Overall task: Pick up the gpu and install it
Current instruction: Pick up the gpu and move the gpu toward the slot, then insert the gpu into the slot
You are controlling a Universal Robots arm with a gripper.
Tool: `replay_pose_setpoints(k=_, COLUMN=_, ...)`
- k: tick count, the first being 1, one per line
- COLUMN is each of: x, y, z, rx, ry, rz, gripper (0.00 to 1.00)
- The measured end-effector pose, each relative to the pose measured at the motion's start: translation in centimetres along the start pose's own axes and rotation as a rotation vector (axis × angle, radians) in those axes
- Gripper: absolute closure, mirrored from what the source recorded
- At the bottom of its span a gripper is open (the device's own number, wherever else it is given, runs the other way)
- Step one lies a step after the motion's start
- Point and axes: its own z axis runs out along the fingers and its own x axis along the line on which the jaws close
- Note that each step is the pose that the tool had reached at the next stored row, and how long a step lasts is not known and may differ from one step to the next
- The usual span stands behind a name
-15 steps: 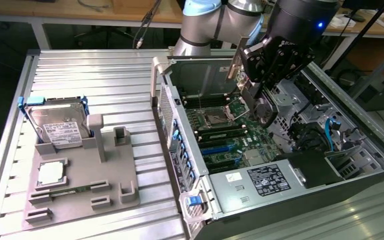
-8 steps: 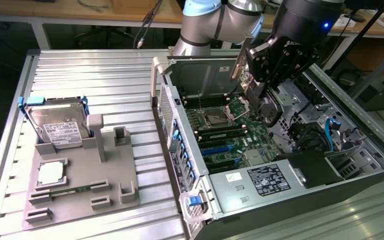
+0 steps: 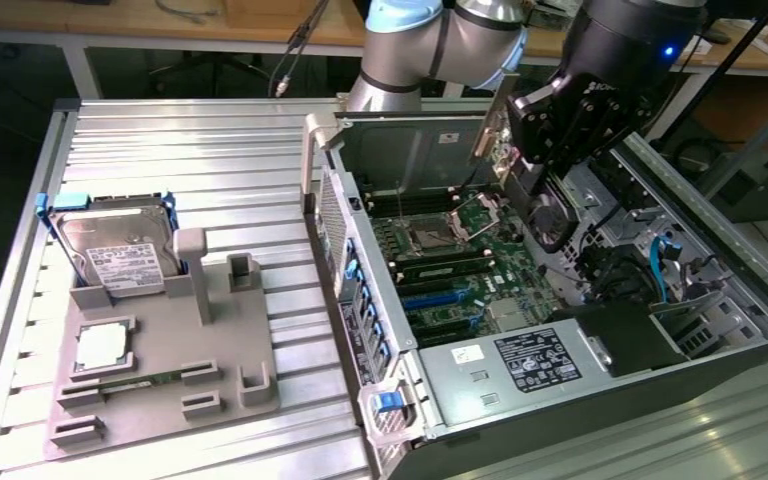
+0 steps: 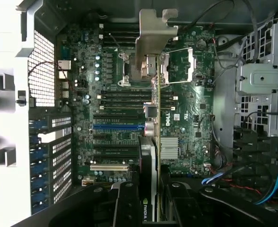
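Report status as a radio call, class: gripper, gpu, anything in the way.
Gripper shut on gpu. Held edge-on above motherboard, not seated. Blue cables off to one side, clear of it.

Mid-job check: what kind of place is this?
Likely a robotics lab's PC-assembly bench: an open metal computer case with a green motherboard, a grey parts fixture holding a silver hard drive, and wooden workbenches behind.

I count, at three o'clock, one open grey metal computer case (image 3: 404,150), one green motherboard (image 3: 444,270) and one thin black gpu card with a fan (image 3: 550,217), and at nine o'clock one grey plastic holder (image 3: 224,345), one blue-framed silver hard drive (image 3: 120,255), one square silver processor (image 3: 101,345) and one slim green memory stick (image 3: 133,380).
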Motion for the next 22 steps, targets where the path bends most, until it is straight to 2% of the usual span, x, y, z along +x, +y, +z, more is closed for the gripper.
replay_pose_setpoints(k=22, x=-0.21, y=0.0, z=0.01, rx=-0.0001, ry=0.0001, rz=-0.004, gripper=0.73)
